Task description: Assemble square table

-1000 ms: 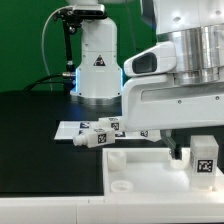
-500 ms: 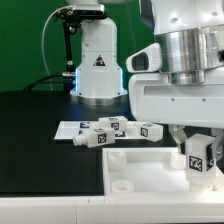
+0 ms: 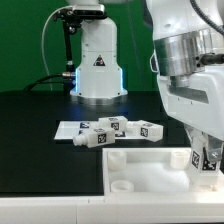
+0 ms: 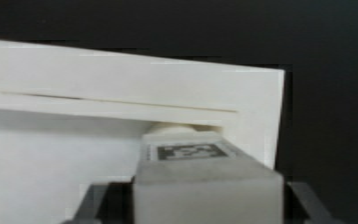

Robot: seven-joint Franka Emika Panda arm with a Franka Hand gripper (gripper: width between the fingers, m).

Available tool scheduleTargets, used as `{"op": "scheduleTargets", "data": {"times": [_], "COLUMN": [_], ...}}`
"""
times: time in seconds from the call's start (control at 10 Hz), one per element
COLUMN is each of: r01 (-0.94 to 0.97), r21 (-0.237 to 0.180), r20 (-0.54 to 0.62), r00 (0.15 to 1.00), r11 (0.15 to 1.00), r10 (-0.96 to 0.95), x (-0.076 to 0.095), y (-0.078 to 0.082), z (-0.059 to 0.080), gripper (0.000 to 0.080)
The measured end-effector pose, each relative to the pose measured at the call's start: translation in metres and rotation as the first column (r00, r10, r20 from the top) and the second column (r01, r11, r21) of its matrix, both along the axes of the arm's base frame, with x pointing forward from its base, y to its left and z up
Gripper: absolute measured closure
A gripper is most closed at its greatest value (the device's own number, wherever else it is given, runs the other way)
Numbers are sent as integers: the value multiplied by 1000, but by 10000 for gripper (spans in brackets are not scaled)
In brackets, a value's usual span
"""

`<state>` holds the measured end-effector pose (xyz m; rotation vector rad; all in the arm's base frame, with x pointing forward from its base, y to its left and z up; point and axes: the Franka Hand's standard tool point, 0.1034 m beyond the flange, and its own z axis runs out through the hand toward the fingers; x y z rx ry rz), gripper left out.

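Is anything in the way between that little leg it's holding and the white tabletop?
Nothing visible does. The leg, clamped in the jaws of the gripper, is right at the square slab. The other legs lie apart, beyond the slab.

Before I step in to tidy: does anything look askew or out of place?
Only the loose short white tagged legs: they lie jumbled at mixed angles behind the large flat white square slab. Nothing looks damaged.

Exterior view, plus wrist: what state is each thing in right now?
gripper: shut on the held leg.
held leg: gripped, at the slab's edge on the exterior view's right.
slab: lying flat, visible corner holes empty.
loose legs: three, lying clustered, ungripped.
marker board: flat, partly hidden by loose legs.
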<state>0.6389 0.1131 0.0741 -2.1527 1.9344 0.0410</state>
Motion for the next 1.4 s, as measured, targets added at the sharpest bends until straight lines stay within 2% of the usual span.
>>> {"op": "scheduleTargets", "data": {"times": [0.1,0.2,0.3,0.4,0.5,0.6,0.7,0.8,0.9,1.0,1.1,1.2,1.3,1.4], "r01": [-126,-338,-492,-554,-586,-637,-715,-840,-911,-952,-953,-951,-946,-943], "r21": [-30,-84,-111,-114,-126,-138,-163,-217,-245,-243,-254,-251,-248,-246], "r20": [15,36,33,30,34,39,36,14,-2,-25,-33,-31,-30,-30], "r00": [992,939,867,828,804,761,685,507,342,197,178,195,222,239], "r11": [992,937,864,825,800,758,680,497,331,185,164,181,208,224], "r10": [127,342,498,560,594,647,728,862,940,980,983,980,975,971], "x": [0,3,4,5,5,5,5,7,10,9,8,8,8,8], "y": [-2,-6,-3,-1,-3,-3,-3,-5,-8,-9,-4,-5,-6,-6], "z": [0,3,6,7,6,6,6,8,10,8,7,6,6,6], "gripper": [507,425,246,246,180,156,156,151,151,150,150,150,287,287]}}
